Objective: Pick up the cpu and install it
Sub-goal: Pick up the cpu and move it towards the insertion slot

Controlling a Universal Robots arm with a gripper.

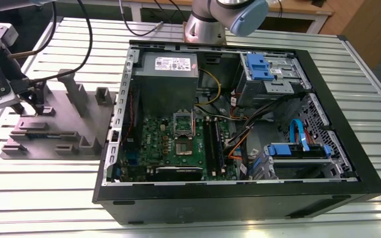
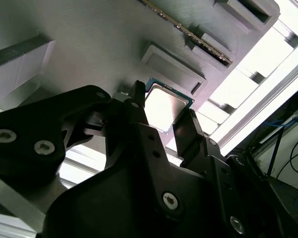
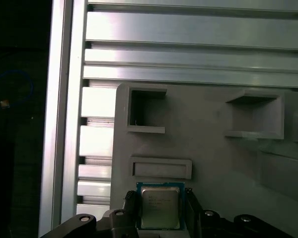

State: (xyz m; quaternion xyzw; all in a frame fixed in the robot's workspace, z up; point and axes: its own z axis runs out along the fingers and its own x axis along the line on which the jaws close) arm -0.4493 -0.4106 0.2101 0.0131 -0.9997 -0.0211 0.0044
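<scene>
At the exterior view's left, the gripper [image 1: 30, 110] hangs low over the far left part of the grey block [image 1: 78, 129], which lies on the slatted table [image 1: 45, 198] just left of the open case [image 1: 243, 198]. The socket [image 1: 182, 135] on the board inside that case is well apart from it, to the right. In the second wrist view the cpu [image 2: 164, 106] sits between the two black fingers [image 2: 139, 114], just beside a raised rim of the block. The jaws stand narrow, one on each opposite edge of the chip, and seem to press on it. In the first wrist view the cpu [image 3: 160, 208] shows its silvery top square between the same two tips, with the block's empty pockets beyond it. I judge the pick-up to be the step in hand, with installing not yet begun. That step calls for an even hold on both edges and a level chip, since a thin flat part can tilt or slip.
</scene>
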